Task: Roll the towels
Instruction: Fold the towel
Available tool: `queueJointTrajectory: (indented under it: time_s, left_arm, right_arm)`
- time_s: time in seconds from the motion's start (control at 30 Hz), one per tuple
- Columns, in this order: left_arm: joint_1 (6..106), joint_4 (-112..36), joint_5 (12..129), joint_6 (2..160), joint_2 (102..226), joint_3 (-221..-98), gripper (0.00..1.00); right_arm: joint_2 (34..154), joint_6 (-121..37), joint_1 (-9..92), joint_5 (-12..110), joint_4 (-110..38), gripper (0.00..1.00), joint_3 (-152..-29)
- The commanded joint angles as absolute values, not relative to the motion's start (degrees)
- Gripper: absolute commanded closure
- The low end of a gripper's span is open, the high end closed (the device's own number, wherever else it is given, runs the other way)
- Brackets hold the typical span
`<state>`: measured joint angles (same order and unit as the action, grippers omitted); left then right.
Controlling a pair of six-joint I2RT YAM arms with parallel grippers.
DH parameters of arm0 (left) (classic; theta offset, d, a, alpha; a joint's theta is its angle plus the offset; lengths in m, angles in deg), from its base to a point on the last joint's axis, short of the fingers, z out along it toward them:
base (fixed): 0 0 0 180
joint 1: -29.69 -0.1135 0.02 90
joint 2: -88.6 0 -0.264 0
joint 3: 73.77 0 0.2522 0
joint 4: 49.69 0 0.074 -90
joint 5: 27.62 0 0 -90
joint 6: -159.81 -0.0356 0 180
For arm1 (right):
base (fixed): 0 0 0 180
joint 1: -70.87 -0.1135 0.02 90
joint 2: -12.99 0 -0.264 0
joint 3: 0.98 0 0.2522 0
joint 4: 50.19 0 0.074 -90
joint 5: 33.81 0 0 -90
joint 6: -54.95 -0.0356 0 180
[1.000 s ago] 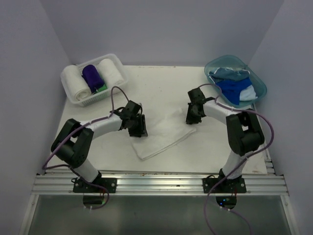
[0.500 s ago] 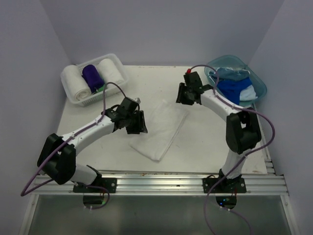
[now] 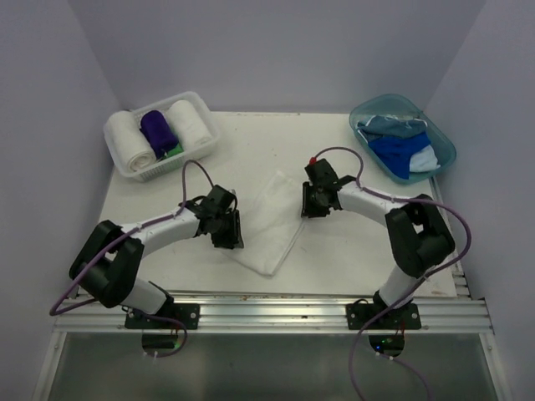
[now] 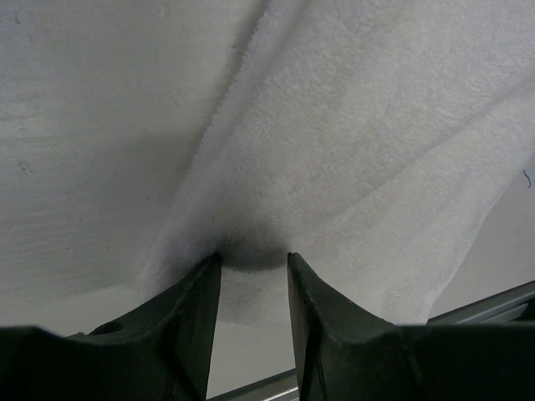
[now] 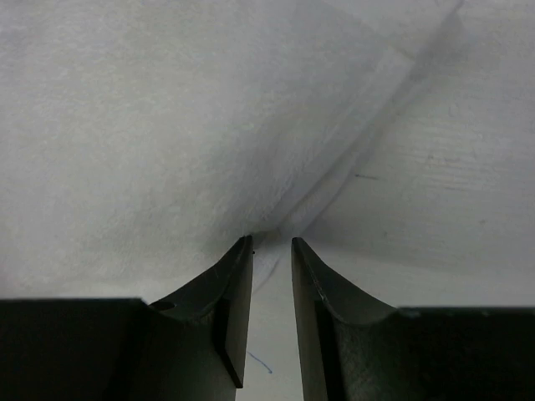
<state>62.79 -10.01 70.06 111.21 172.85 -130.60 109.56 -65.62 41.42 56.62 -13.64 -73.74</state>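
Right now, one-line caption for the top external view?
Left gripper and right gripper at opposite edges of the white towel lying on the table.

Top view: high, near side, facing down and far; wrist views: close on shared white towel point(image 3: 272, 221), left and right edges.

Soft, even light throughout; wrist views show dark, slightly blurred fingers point(image 4: 188, 326) shadowing the white towel point(image 4: 351, 125).
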Motion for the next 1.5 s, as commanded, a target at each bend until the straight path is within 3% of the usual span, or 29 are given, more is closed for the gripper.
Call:
queueJointTrajectory:
  time_s: [0.0,0.3,0.43,0.57,0.7,0.77,0.87,1.1,1.23,1.47]
  left_arm:
    - [62.7,-14.1,71.6,112.5,171.1,-129.8,0.58]
    - [62.7,-9.6,69.6,111.2,167.8,-136.5,0.51]
    - [62.6,-8.8,69.2,111.1,165.9,-136.6,0.49]
    - [62.5,-8.1,68.4,110.8,164.8,-134.8,0.48]
    - [62.3,-8.9,69.2,110.7,164.2,-131.3,0.54]
    - [62.2,-10.4,70.4,110.9,164.1,-130.1,0.55]
    - [62.2,-14.3,71.3,111.1,166.1,-129.4,0.56]
    - [62.2,-17.3,71.0,111.1,170.4,-128.8,0.59]
    - [62.2,-14.9,69.9,110.9,167.3,-129.7,0.58]
    - [62.2,-10.0,68.3,111.9,163.3,-128.5,0.51]
  right_arm:
    - [116.8,-63.7,41.8,57.5,-17.5,0.71,-79.8]
    - [128.6,-60.5,43.6,58.0,-12.8,0.72,-99.2]
    - [122.1,-61.1,43.7,58.7,-12.6,0.63,-94.0]
    - [108.0,-63.1,43.0,57.5,-13.3,0.55,-83.0]
    - [97.0,-65.7,38.7,56.5,-12.6,0.64,-71.4]
    - [94.7,-67.8,34.4,54.4,-12.8,0.75,-69.2]
    - [93.8,-70.8,29.1,50.7,-14.6,0.83,-66.7]
    - [100.8,-73.6,23.1,49.9,-20.2,0.84,-62.8]
    - [104.0,-74.2,23.0,55.8,-17.2,0.87,-61.9]
    - [93.3,-75.0,22.9,56.2,-16.8,0.79,-59.6]
